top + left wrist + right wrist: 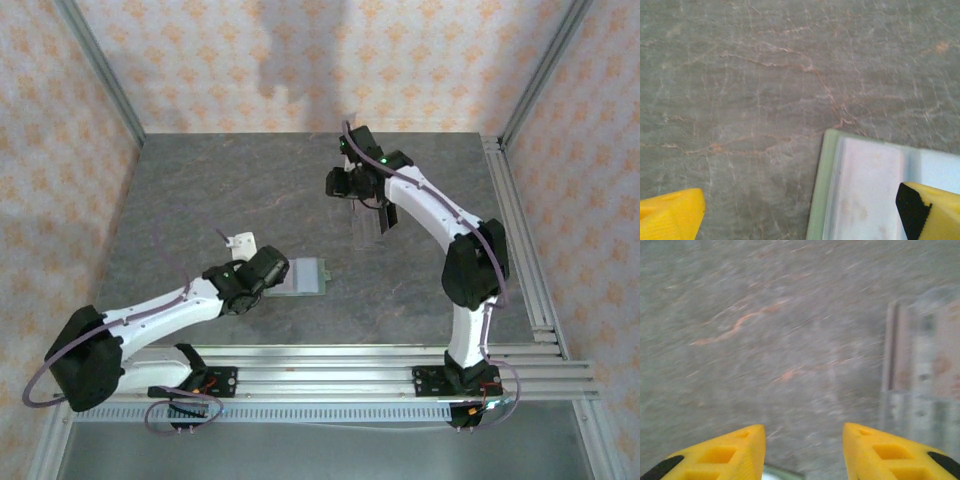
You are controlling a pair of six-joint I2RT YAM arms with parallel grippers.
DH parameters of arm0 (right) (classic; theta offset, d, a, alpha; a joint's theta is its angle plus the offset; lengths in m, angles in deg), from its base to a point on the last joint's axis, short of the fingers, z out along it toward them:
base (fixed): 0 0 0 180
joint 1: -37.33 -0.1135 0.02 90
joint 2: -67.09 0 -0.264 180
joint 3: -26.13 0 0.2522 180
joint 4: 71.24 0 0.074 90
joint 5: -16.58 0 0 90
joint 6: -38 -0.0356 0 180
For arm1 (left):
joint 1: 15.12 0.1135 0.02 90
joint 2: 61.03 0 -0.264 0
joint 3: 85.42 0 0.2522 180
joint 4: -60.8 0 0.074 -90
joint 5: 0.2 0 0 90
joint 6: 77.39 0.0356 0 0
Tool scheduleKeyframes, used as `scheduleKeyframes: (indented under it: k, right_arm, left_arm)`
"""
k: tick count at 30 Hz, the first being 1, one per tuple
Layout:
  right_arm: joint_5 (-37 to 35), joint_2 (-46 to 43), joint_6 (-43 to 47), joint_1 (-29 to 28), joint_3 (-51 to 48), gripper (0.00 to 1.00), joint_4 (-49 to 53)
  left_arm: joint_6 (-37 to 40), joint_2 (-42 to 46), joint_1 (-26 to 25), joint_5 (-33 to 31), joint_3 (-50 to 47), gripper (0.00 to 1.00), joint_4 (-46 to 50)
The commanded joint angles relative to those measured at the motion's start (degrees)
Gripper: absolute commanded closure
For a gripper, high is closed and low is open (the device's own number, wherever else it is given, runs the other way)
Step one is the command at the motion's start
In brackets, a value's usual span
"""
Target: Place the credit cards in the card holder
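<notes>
The sage-green card holder (308, 277) lies open on the grey table, its pale inside (865, 190) facing up. My left gripper (270, 272) (801, 200) is open over the holder's left edge: one yellow finger (675, 212) is over bare table and the other (930, 207) over the pale inside. My right gripper (383, 213) (801, 427) hangs farther back and to the right, in a blurred view. Its jaws stand partly apart. The green-edged corner of the card (782, 474) holder, lying on the table, shows low between them, mostly cut off by the frame.
Aluminium rails run along the table's right side (520, 230) (920, 365) and its near edge (350, 365). Patterned walls close the back and both sides. Bare grey table lies between the two grippers.
</notes>
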Motion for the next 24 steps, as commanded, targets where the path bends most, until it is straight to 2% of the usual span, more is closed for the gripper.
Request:
scheduleKeyframes:
  k: [1,10,15,24]
  right_arm:
    - [-11.3,5.5,6.8,-0.5,5.6,0.55,9.6]
    - [-18.4,20.2,9.7,-0.2,22.3,0.57,17.7]
    - [-19.7,26.1,10.7,-0.2,29.5,0.60,20.8]
    - [-21.0,31.9,11.1,-0.1,35.0,0.65,22.7]
  left_arm:
    - [2.7,-2.1,2.3,-1.2,3.3,0.00,2.7]
    - [2.9,-5.4,3.9,-1.0,6.3,0.00,4.1]
    - [2.8,-5.4,4.0,-0.6,6.1,0.00,3.7]
    - [3.2,-5.4,4.0,-0.3,6.0,0.00,3.1]
